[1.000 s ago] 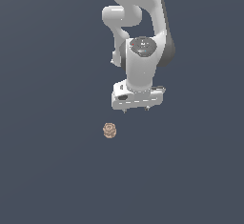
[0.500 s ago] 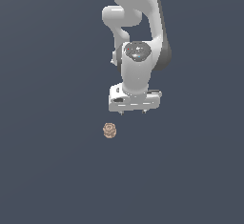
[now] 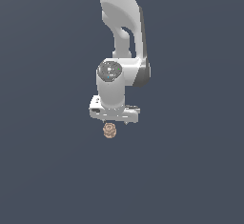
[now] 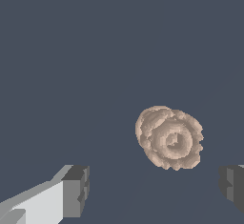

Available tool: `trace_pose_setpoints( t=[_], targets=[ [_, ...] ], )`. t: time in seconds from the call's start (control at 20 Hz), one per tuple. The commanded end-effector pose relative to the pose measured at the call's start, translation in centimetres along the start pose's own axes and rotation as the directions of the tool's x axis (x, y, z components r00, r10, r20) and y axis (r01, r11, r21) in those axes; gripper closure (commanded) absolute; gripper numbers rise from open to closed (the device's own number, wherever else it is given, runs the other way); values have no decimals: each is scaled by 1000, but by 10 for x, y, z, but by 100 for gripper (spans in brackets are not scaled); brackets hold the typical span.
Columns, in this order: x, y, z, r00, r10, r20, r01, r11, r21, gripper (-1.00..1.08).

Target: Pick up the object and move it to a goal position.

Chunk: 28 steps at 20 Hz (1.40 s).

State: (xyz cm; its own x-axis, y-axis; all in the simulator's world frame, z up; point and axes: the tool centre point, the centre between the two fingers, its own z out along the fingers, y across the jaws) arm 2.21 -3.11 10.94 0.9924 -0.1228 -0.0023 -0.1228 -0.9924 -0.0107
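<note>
Tan ridged object (image 4: 169, 137) on dark grey floor (image 3: 52, 170), white gripper (image 4: 155, 189) just above, fingers spread apart, no writing visible

Backdrop: one flat slate-blue field (image 3: 43, 170) fills the exterior view from edge to edge.
Floor or wall: cannot tell which; no seam, corner or horizon divides it.
Surface: plain and matte, with no texture, pattern or marking.
Colour: dark grey-blue, the same tone in the wrist view (image 4: 71, 51).
Light: even and soft; the tone barely changes from 12 o'clock to 6 o'clock.
Shadows: faint diagonal bands of slightly darker tone cross the wrist view's ground; in the exterior view none stands out.
Depth: nothing here lets me judge it.
</note>
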Motion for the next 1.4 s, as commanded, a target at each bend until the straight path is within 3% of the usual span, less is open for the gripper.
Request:
trace_pose_setpoints(
  t=[0.0, 0.25, 1.2, 1.25, 1.35],
  targets=[
    [5, 15, 9, 999, 39, -2, -39, 999, -5, -92],
    [8, 30, 18, 997, 73, -3, -73, 997, -10, -92],
    [8, 31, 68, 997, 74, -3, -74, 997, -11, -92],
    [8, 31, 68, 997, 74, -3, -74, 997, -11, 108],
    [8, 31, 68, 997, 74, -3, -74, 997, -11, 108]
  ],
)
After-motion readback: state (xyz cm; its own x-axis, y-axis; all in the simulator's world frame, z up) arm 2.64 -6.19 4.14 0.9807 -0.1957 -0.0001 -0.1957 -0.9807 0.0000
